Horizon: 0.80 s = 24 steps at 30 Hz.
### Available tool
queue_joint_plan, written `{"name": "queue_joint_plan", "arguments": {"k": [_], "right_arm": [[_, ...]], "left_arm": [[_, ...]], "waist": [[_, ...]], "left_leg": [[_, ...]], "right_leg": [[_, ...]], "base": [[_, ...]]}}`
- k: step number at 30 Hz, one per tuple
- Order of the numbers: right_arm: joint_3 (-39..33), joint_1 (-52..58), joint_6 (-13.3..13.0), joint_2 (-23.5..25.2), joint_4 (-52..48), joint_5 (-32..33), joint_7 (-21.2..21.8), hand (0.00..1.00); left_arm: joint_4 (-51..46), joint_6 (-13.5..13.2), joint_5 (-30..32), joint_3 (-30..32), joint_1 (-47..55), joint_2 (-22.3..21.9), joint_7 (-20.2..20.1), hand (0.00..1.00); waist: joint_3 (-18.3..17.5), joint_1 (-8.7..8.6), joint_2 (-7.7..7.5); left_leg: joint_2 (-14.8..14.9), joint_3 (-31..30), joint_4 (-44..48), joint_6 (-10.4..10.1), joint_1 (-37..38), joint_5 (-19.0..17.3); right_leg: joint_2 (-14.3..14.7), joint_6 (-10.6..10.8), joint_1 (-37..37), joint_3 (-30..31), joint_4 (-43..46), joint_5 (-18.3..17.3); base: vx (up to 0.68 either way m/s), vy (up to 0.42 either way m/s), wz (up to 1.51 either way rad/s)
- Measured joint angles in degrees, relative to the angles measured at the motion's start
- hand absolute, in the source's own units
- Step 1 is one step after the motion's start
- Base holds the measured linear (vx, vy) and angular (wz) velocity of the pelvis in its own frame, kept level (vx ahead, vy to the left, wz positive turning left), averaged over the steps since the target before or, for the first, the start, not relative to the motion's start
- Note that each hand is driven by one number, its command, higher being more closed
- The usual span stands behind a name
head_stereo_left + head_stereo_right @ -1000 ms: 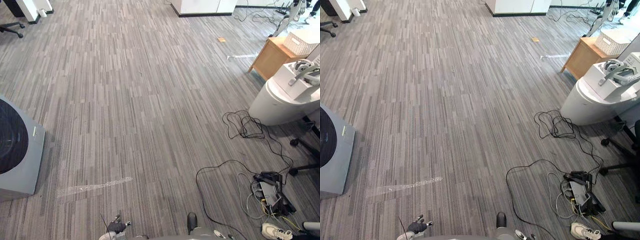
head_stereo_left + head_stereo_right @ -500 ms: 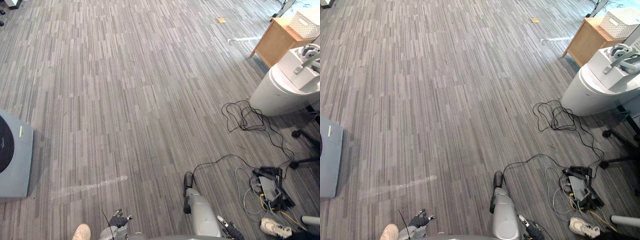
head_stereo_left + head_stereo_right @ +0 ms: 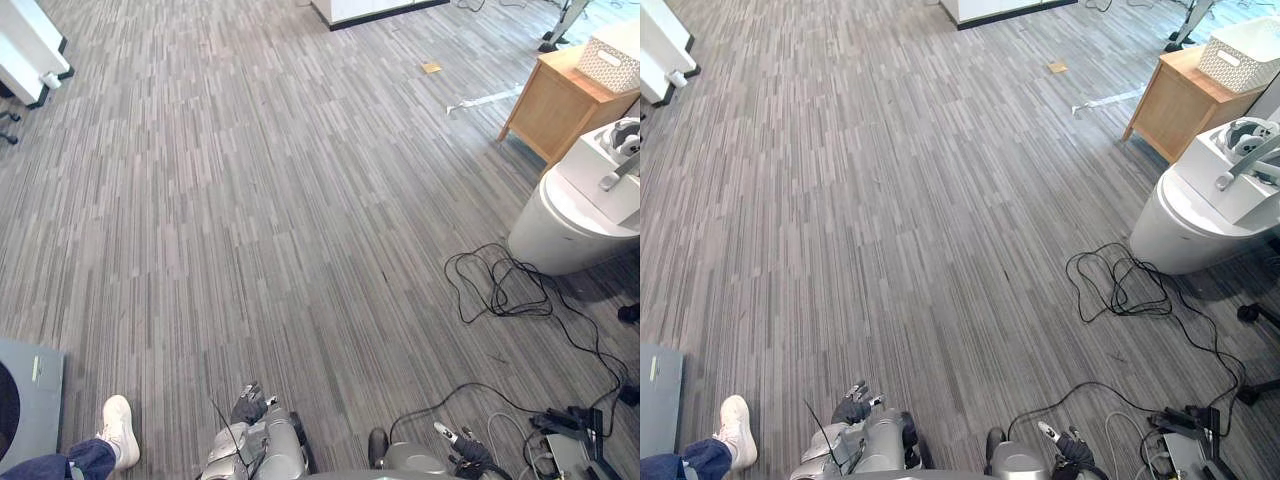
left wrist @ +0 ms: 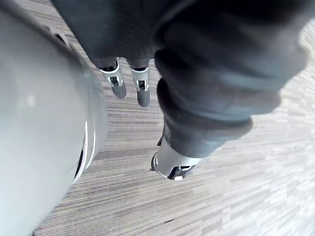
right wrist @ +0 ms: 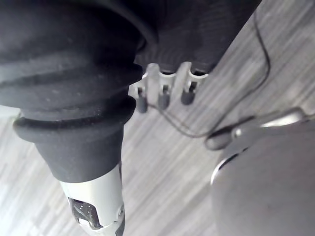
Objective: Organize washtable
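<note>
Grey striped carpet floor [image 3: 250, 200] runs across most of the room. Over at the robot's right stands the white, round-bodied wash unit [image 3: 565, 225] (a white open box holding a headset-like device with a grey strap sits on its flat top), well apart from both hands. Just behind it is a low wooden side table [image 3: 555, 105] carrying a white woven basket [image 3: 612, 62]. On the robot's left, a grey box [image 3: 40, 410] sits on the carpet, with a small pale label [image 3: 35, 368] too small to read. A person's white shoe [image 3: 120, 428] is planted just beside it.

The left hand [image 3: 248, 407] hangs low by the robot's side, its fingers [image 4: 142, 88] straight and slack, holding nothing. The right hand [image 3: 465, 455] hangs low on the other side, and its fingers [image 5: 163, 93] are likewise straight and empty. A strip of pale tape [image 3: 483, 100] lies on the carpet near the side table.
</note>
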Motion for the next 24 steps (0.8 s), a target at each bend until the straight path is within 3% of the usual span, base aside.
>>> {"name": "queue_joint_plan", "arguments": {"k": [1, 2, 3, 4, 5, 6, 8, 9, 10, 11, 12, 13, 15, 17, 18, 19, 21, 23, 24], "right_arm": [[0.58, -0.05, -0.08, -0.51, 0.12, -1.25, -0.01, 0.0], [2.04, -0.3, -0.07, -1.41, 0.15, -2.92, -0.02, 0.0], [3.02, -0.35, -0.03, -1.96, 0.21, -4.38, 0.0, 0.0], [4.41, -0.35, 0.02, -1.46, 0.83, -6.45, -0.02, 0.0], [4.64, 0.02, 0.03, -0.77, 1.23, -7.59, 0.08, 0.0], [4.48, 0.02, 0.07, 0.32, 2.31, -9.11, 0.23, 0.0], [4.52, 0.49, 0.07, 0.82, 2.32, -10.25, 0.77, 0.0], [4.38, 0.91, 0.22, 1.18, 2.36, -10.29, 1.05, 0.0], [4.31, 1.36, 0.51, 1.52, 2.28, -10.19, 1.07, 0.0], [4.02, 1.95, 0.8, 2.05, 2.07, -9.92, 1.07, 0.0], [3.44, 2.12, 0.64, 1.98, 1.62, -9.54, 0.85, 0.0], [3.14, 2.13, 0.57, 2.04, 1.61, -9.41, 0.8, 0.0], [1.86, 3.6, -0.44, 2.39, -1.13, -7.84, 0.55, 0.0], [1.9, 4.21, -0.59, 2.21, -3.38, -6.79, 0.1, 0.0], [1.88, 4.58, -0.64, 2.29, -3.99, -6.1, -0.06, 0.0], [0.98, 4.93, -0.68, 2.47, -4.27, -4.95, -0.06, 0.0], [0.3, 5.64, -0.3, 2.63, -4.4, -4.84, -0.13, 0.0], [-0.77, 6.28, -0.11, 2.87, -4.24, -4.71, -0.2, 0.0], [-0.74, 7.18, 0.14, 3.43, -4.34, -4.1, -0.12, 0.0]], "left_arm": [[-0.01, -0.32, 0.17, -0.86, 0.04, -0.12, 0.56, 0.0], [-0.12, -0.32, 0.65, -0.9, 0.31, -0.24, 0.55, 0.0], [-0.18, -0.33, 1.11, -0.89, 0.52, -0.19, 0.51, 0.0], [-0.2, -0.33, 1.9, -0.82, 0.55, 0.76, 0.54, 0.0], [-0.26, -0.38, 2.13, -0.78, 0.67, 1.17, 0.53, 0.0], [-0.08, -0.34, 2.37, -0.49, 0.81, 1.99, 0.65, 0.0], [0.33, -0.33, 3.65, -0.35, 1.11, 2.28, 0.68, 0.0], [0.5, -0.12, 4.44, -0.51, 1.11, 2.7, 0.68, 0.0], [0.67, -0.02, 4.47, -0.63, 1.1, 2.9, 0.73, 0.0], [1.01, 0.27, 4.59, -0.87, 1.13, 3.06, 0.96, 0.0], [1.64, 0.51, 5.65, -2.36, 1.19, 3.23, 1.45, 0.0], [1.9, 0.8, 6.33, -3.23, 1.14, 3.19, 1.73, 0.0], [3.25, 0.98, 8.25, -6.68, 1.16, 2.36, 1.68, 0.0], [4.54, 1.06, 9.0, -7.88, 1.05, 1.88, 1.51, 0.0], [5.59, 1.3, 9.11, -8.02, 0.99, 1.41, 1.13, 0.0], [5.69, 1.55, 9.48, -7.93, 0.94, 0.98, 0.52, 0.0], [5.61, 1.92, 10.27, -4.93, 1.16, -0.76, 0.18, 0.0], [5.31, 1.98, 10.59, -0.69, 1.89, -1.41, -0.36, 0.0], [5.1, 2.08, 10.32, 2.78, 2.32, -2.05, -0.64, 0.0]], "waist": [[-0.08, 0.11, 0.57], [-0.61, 0.3, 1.47], [-0.97, 0.58, 1.88], [-1.73, 1.5, 0.15], [-2.86, 1.82, -0.61], [-4.21, 1.9, -2.78], [-5.7, 1.83, -4.21], [-6.16, 1.51, -5.36], [-6.39, 1.29, -6.09], [-6.37, 0.73, -7.1], [-5.89, -0.28, -6.66], [-5.86, -0.52, -6.74], [-5.54, -1.81, -5.1], [-5.14, -2.74, -4.18], [-5.11, -3.84, -3.83], [-4.97, -4.06, -3.55], [-4.8, -3.89, -2.64], [-4.99, -3.95, -2.9], [-5.42, -4.13, -3.49]], "left_leg": [[-0.42, -0.1, -10.64, -0.97, -0.55, 2.84], [0.72, 0.02, -14.77, -1.45, -2.59, 3.3], [1.63, 0.18, -14.86, 0.43, -3.66, 5.16], [1.36, 1.22, -12.15, 3.8, -3.96, 11.21], [0.76, 2.48, -10.79, 4.79, -4.2, 12.01], [-0.94, 3.26, -8.47, 5.69, -4.66, 11.78], [-4.18, 3.47, -8.2, 9.18, -3.92, 11.29], [-6.62, 3.84, -7.5, 11.84, -2.09, 9.13], [-8.06, 3.9, -6.92, 12.56, -0.88, 7.2], [-10.94, 3.1, -6.73, 13.61, 2.52, 4.34], [-13.34, 1.24, -7.56, 13.93, 6.45, 2.33], [-14.25, 0.47, -8.24, 14.26, 8.67, 1.42], [-15.92, -3.94, -12.84, 15.3, 17.76, -0.71], [-15.49, -6.35, -14.93, 15.63, 22.88, -1.28], [-15.13, -8.68, -16.0, 15.74, 26.11, -2.4], [-14.82, -10.41, -16.5, 15.85, 27.97, -3.53], [-13.61, -13.48, -18.37, 14.58, 32.47, -6.45], [-12.76, -14.81, -19.26, 12.19, 36.25, -8.85], [-12.05, -15.62, -16.28, 10.22, 37.79, -10.15]], "right_leg": [[0.42, 0.81, 1.88, 1.14, -0.99, -1.11], [1.29, 1.88, 2.99, 2.46, -1.54, -2.67], [1.67, 2.58, 3.97, 3.41, -1.24, -4.16], [-0.23, 3.65, 4.91, 5.01, -0.44, -6.33], [-1.75, 4.06, 4.75, 5.49, 0.09, -7.13], [-4.12, 4.49, 3.95, 6.03, 2.44, -7.89], [-7.08, 4.61, -0.95, 6.56, 12.98, -7.91], [-8.73, 5.58, -4.36, 7.78, 24.06, -7.34], [-9.7, 7.96, -6.38, 9.05, 30.85, -5.55], [-10.08, 12.81, -10.21, 13.31, 42.91, 2.41], [-9.06, 16.17, -13.38, 16.23, 53.36, 5.64], [-8.52, 16.21, -14.98, 16.65, 57.35, 4.95], [-7.94, 9.85, -22.43, 11.16, 62.49, -2.66], [-6.05, 8.02, -26.93, 8.73, 57.59, -6.74], [-4.55, 7.66, -29.74, 8.79, 49.36, -7.75], [-3.72, 7.48, -31.75, 9.5, 41.86, -7.18], [-3.5, 6.85, -33.56, 9.71, 16.99, 0.43], [-3.69, 5.66, -34.45, 8.79, 13.32, 2.06], [-3.43, 4.43, -34.31, 8.79, 17.26, 7.49]], "base": [[0.36, 0.183, -0.47], [0.46, 0.286, -0.57], [0.53, 0.353, -0.67], [0.47, 0.319, -0.57], [0.54, 0.284, -0.52], [0.57, 0.266, -0.3], [0.6, 0.282, -0.08], [0.51, 0.24, 0.19], [0.64, 0.306, 0.47], [0.63, 0.286, 0.69], [0.61, 0.267, 0.72], [0.7, 0.234, 0.68], [0.65, 0.156, 0.7], [0.49, 0.037, 0.8], [0.75, -0.013, 1.01], [0.78, -0.071, 1.18], [0.82, -0.154, 1.23], [0.77, -0.222, 0.99], [0.82, -0.301, 0.89]]}}
